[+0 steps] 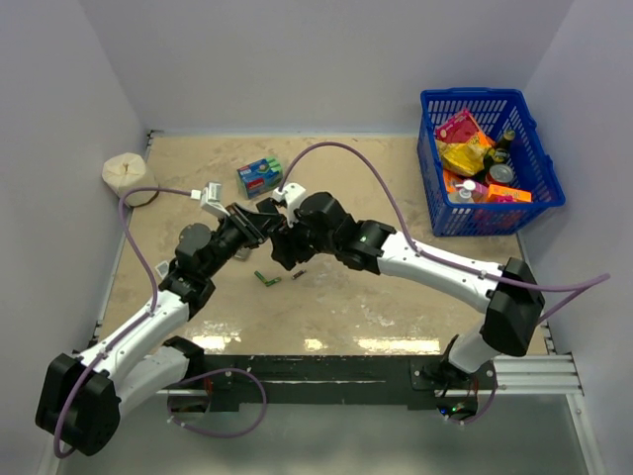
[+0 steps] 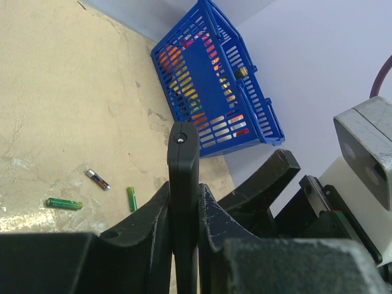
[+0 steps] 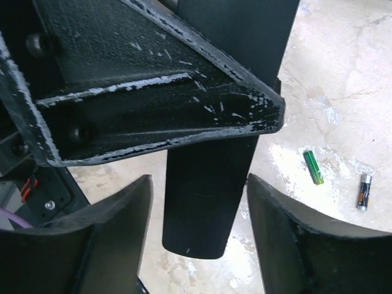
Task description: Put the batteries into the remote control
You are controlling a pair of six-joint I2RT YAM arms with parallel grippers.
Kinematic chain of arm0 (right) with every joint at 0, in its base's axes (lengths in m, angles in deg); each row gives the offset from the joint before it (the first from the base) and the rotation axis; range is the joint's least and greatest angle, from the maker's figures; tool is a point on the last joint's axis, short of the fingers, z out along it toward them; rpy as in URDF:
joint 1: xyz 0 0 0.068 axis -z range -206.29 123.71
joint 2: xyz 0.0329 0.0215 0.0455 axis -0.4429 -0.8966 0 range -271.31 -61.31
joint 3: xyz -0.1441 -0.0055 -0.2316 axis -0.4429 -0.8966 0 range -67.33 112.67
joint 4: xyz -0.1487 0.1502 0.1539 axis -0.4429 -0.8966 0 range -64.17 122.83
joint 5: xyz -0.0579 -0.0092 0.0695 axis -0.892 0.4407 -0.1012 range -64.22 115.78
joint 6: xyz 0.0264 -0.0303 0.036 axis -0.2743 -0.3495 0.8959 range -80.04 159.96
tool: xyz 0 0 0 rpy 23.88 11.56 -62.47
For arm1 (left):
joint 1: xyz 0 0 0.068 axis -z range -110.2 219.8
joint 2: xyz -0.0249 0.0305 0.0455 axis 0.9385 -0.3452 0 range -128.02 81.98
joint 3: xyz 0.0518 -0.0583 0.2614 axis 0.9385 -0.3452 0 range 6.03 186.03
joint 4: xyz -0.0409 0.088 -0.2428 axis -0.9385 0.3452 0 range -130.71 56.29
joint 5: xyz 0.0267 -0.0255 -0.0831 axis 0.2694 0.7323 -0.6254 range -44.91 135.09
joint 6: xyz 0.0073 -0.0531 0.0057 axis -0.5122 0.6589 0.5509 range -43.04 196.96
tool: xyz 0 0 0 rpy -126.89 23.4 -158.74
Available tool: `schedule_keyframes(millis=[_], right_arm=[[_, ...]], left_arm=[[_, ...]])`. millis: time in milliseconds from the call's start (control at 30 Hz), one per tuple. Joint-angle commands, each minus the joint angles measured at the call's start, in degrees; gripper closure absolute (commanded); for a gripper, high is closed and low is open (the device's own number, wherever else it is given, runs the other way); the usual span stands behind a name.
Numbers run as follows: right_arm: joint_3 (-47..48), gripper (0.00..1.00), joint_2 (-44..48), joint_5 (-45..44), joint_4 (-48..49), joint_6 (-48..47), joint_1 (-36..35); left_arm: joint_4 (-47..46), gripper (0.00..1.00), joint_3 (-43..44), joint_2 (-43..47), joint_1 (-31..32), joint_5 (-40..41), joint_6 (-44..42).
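Far-left corner of bench (image 1: 346,307): paper roll (image 1: 127,173), standing on end, well apart from the arms.

Left arm reached from the near-left corner toward mid-bench. Left gripper (image 2: 184,202) was clenched on the remote control (image 2: 182,153). Both black fingers pressed its flat sides, and the bar stood edge-on between them with its end sticking out past the fingertips. The remote was held over mid-bench. Its free end was clear of the surface.

Blue-green packet (image 1: 259,176) lay toward the far edge, just beyond the two grippers.

Batteries (image 2: 64,203) lay loose on the bench near the middle, on the near side of the grippers and apart from the remote. Left wrist view showed two green cells and one dark cell with metal ends, none touching another.

Right arm came in from the near-right corner. Right gripper (image 3: 199,184) straddled the free end of the remote, fingers (image 3: 116,245) released, with a gap showing on each side of the bar, so no grasp.

Far-right corner: blue basket (image 1: 490,158) holding assorted packets and bottles.
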Motion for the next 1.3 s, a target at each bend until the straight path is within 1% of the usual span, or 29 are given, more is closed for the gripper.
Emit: schedule_keyframes(millis=[0,67,100,167,200,267,300,367,400,467,500,533,600,633,667,700,733,833,933,1100,1200,1233,1267], right_arm=[[2.91,0.42,0.26,-3.54,1.99,0.72,-0.95],[3.09,0.53,0.26,-3.37,1.47,0.71,-0.95],[3.09,0.64,0.61,-3.54,1.03,0.72,-0.95],[2.39,0.76,1.31,-4.16,-0.11,0.72,-0.95],[2.03,0.84,1.75,-4.25,-0.64,0.63,-0.95],[0.46,0.92,3.42,-4.85,-2.31,0.89,-1.03],[-0.16,1.00,4.12,-5.56,-2.84,0.89,-0.95],[-2.35,1.00,6.14,-8.27,-5.03,0.98,-0.69],[-3.23,1.00,6.93,-8.81,-5.65,1.15,-0.42],[-6.21,1.00,9.21,-9.43,-7.76,2.03,1.68],[-7.45,1.00,10.01,-9.69,-8.37,3.25,2.73],[-8.68,1.00,10.80,-10.04,-9.77,3.87,5.18],[-11.93,1.00,13.17,-11.36,-11.45,5.97,8.09],[-12.99,1.00,13.88,-11.89,-13.11,6.68,11.24],[-15.09,1.00,14.84,-12.50,-13.82,7.56,12.92],[-16.06,1.00,15.20,-13.20,-14.53,7.92,14.42],[-17.03,1.00,15.46,-13.47,-15.75,8.18,17.57],[-21.16,1.00,15.55,-14.53,-17.26,9.59,22.50],[-23.45,1.00,14.24,-14.80,-17.08,10.91,26.28],[-24.95,1.00,9.33,-12.07,-15.41,11.00,29.37],[-26.00,0.95,6.24,-10.84,-14.27,11.35,30.52],[-26.62,0.91,5.11,-10.32,-13.31,11.44,30.69],[-26.88,0.82,4.57,-9.96,-12.95,11.61,30.69]], left_arm=[[-2.02,1.00,0.16,1.29,0.10,0.50,0.48],[-2.10,1.00,-0.02,1.29,0.18,0.32,0.66],[-2.19,0.98,-0.02,1.29,0.18,0.15,0.66],[-1.93,0.87,0.24,1.55,0.18,-0.64,0.22],[-0.88,0.76,0.42,2.16,0.18,-0.56,-0.39],[0.53,0.65,1.38,3.04,0.18,0.23,-2.58],[1.40,0.54,1.74,4.18,0.18,0.67,-3.46],[4.83,0.45,3.14,5.41,0.10,2.86,-6.71],[7.88,0.38,3.75,6.72,0.10,3.83,-7.94],[11.94,0.31,6.39,8.22,0.10,7.69,-13.12],[15.87,0.26,7.35,9.62,0.10,9.10,-14.96],[17.83,0.24,9.19,10.25,0.01,11.20,-18.64],[23.17,0.18,10.78,12.52,0.01,15.78,-22.00],[24.60,0.16,12.10,13.32,0.01,19.10,-25.06],[25.92,0.14,12.72,14.89,0.01,20.79,-26.40],[29.15,0.12,13.42,15.61,0.01,22.37,-27.54],[30.14,0.11,13.69,16.31,0.01,25.17,-29.29],[33.22,0.08,14.39,18.68,0.01,29.05,-31.94],[36.21,0.07,15.01,20.53,0.01,31.96,-32.91],[40.25,0.03,16.06,23.08,0.01,36.43,-32.83],[43.23,0.01,17.29,23.87,0.01,39.51,-33.26],[43.86,0.01,17.56,24.14,0.01,40.39,-33.53],[44.56,0.00,17.91,24.49,0.01,41.19,-33.70]])
